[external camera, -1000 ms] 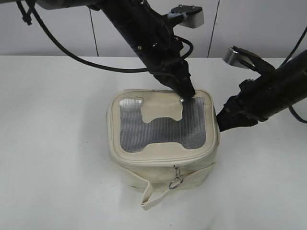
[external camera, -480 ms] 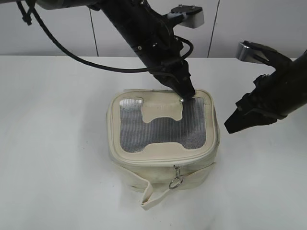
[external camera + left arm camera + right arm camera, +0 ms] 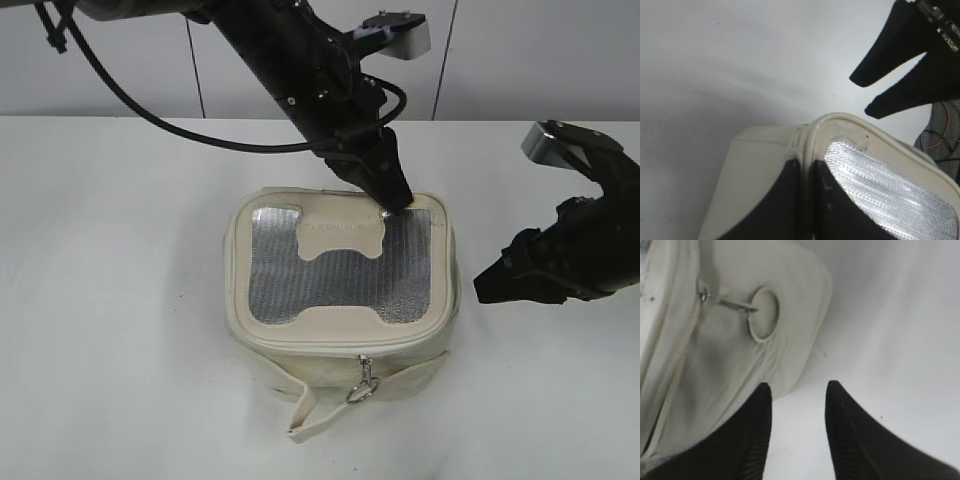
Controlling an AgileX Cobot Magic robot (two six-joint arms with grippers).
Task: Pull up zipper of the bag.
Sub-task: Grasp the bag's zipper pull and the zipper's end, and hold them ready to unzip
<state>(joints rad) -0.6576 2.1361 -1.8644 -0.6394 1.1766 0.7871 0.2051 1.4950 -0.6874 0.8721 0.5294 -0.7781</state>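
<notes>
Bag [image 3: 340, 290]: tabletop [image 3: 110, 300] centre. Left claw [image 3: 393, 197] clenched, pinning lid at 12 o'clock. Right claw [image 3: 490, 283] released, empty, at 3 o'clock. Advice: pinch zipper [image 3: 675, 360] ring pull [image 3: 762, 314], draw along track.

The right gripper [image 3: 797, 390] enters from six o'clock, its two dark ribbed fingers [image 3: 752, 440] parted with bare white table [image 3: 890, 330] showing between the tips; nothing sits in the gap. The bag [image 3: 715, 370] fills the nine-to-twelve o'clock part of the view, its cream side wall curving to a rounded corner near one o'clock. The zipper [image 3: 670, 370] track runs down the far nine o'clock edge. A silver slider near eleven o'clock carries a ring pull [image 3: 763, 314] lying flat against the cream wall, above and apart from the left fingertip.
</notes>
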